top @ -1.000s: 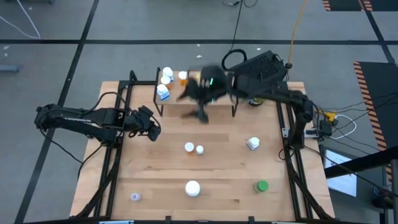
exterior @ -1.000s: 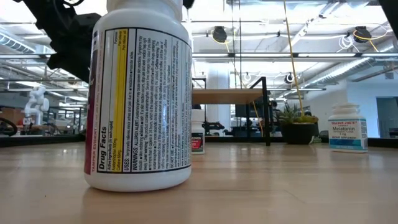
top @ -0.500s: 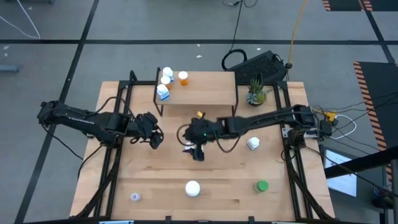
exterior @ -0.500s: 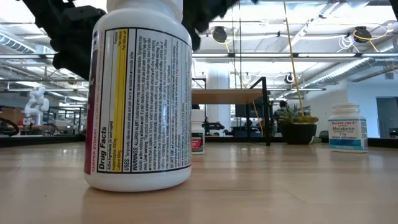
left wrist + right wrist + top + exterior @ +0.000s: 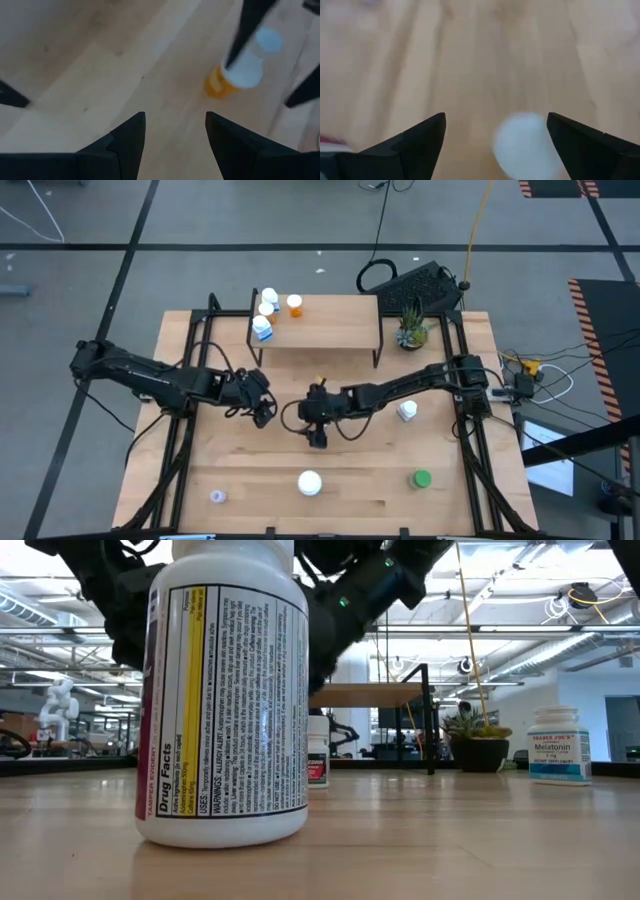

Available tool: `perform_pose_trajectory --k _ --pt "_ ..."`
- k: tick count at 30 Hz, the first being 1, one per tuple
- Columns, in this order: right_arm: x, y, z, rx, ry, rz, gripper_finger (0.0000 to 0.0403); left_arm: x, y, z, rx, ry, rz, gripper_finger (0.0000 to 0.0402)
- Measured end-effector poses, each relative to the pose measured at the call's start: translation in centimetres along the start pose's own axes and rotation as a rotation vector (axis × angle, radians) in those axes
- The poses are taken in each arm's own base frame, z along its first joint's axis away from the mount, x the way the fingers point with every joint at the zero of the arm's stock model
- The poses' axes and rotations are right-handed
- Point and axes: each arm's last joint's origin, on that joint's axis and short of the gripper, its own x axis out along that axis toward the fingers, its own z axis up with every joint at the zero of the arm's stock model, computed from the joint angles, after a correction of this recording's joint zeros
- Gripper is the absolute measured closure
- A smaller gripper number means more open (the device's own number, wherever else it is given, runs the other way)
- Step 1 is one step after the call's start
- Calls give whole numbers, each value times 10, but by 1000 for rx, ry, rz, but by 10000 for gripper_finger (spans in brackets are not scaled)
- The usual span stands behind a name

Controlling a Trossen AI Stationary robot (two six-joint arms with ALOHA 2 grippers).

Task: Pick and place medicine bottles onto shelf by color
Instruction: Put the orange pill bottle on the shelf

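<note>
My right gripper (image 5: 317, 434) hangs open over the table's middle, above two small bottles that it hides in the high view. In the right wrist view a white cap (image 5: 524, 146) shows between its open fingers (image 5: 495, 117). My left gripper (image 5: 262, 409) is open just to their left. The left wrist view, past that arm's own fingers (image 5: 175, 115), shows the orange white-capped bottle (image 5: 234, 76), a second white cap (image 5: 268, 40) and a dark finger of the right gripper (image 5: 246, 27). Several bottles (image 5: 266, 310) stand on the shelf (image 5: 330, 330), two of them orange (image 5: 294, 304).
A white bottle (image 5: 406, 411) stands right of the middle. A large white-capped bottle (image 5: 309, 482), a green-capped one (image 5: 421, 478) and a pale purple one (image 5: 218, 496) stand near the near edge. A potted plant (image 5: 410, 330) sits right of the shelf.
My right arm has swung from the shelf toward the table's middle and come down over the two small bottles, open. My left gripper has moved right toward the same bottles. No bottle has visibly moved.
</note>
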Motion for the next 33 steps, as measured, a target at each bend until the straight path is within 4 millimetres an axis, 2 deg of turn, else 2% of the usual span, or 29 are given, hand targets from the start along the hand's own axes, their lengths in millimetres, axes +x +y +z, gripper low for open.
perform_pose_trajectory --k 5,14,20,26,33 --pt "-2 -7 -4 13 56 -94 47 0 -2 -1 -28 17 -21 192" --pt "-1 -17 -2 -9 44 -26 48 0 -1 -2 -54 16 -14 192" --pt "15 -21 -12 -20 69 67 74 0 -1 -1 -57 10 -11 192" --pt "15 -22 -10 -27 54 69 97 0 -1 -1 -44 10 -10 192" --pt "15 -27 -10 -13 60 85 154 0 -1 -1 -43 15 -9 192"
